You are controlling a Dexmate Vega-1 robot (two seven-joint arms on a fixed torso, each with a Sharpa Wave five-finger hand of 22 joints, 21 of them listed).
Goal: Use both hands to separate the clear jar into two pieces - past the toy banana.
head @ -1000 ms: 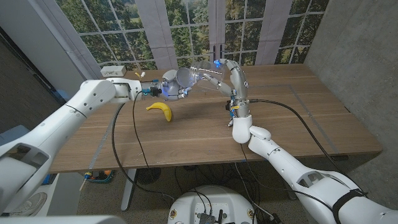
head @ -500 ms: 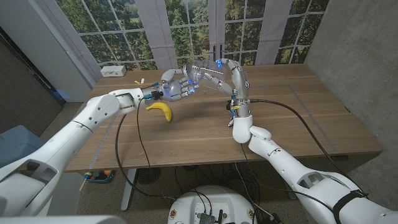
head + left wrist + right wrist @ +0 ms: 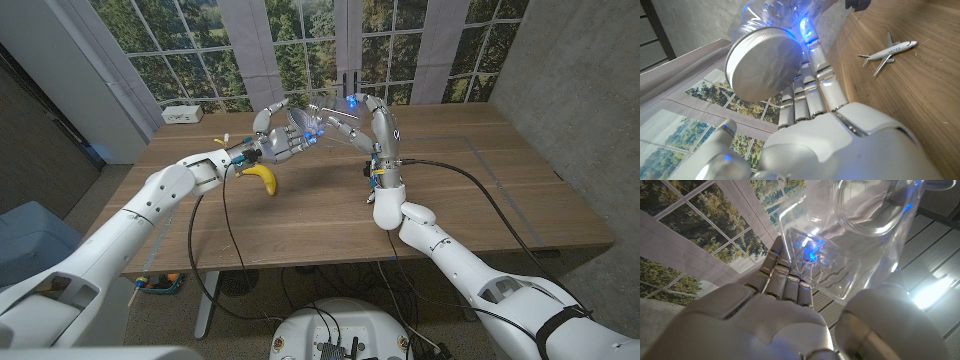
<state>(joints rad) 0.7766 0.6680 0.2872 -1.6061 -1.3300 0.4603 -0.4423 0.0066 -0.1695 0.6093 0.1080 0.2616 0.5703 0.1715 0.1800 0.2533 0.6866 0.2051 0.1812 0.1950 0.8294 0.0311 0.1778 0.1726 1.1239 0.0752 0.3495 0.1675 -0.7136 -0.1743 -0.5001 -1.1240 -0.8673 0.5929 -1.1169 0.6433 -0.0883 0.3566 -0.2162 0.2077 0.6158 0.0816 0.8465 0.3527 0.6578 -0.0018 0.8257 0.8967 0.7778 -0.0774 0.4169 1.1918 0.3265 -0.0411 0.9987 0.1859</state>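
Both arms are clad in smooth white rounded shells, joined by darker seams at the joints. A black cable (image 3: 215, 215) is draped along the left arm, and another black cable (image 3: 470, 185) is looped beside the right arm. The left robot hand (image 3: 280, 140) and the right robot hand (image 3: 355, 120) are built of silver-grey metallic segments, with blue lights glowing among them. White glossy housing is seen behind each wrist.

The left hand (image 3: 278, 139) is now higher and closer in than a second ago, its fingers opened around the silver lid (image 3: 763, 62) end of the clear jar (image 3: 312, 126). The left arm reaches further across the tabletop (image 3: 330, 215), above the toy banana (image 3: 258, 177).
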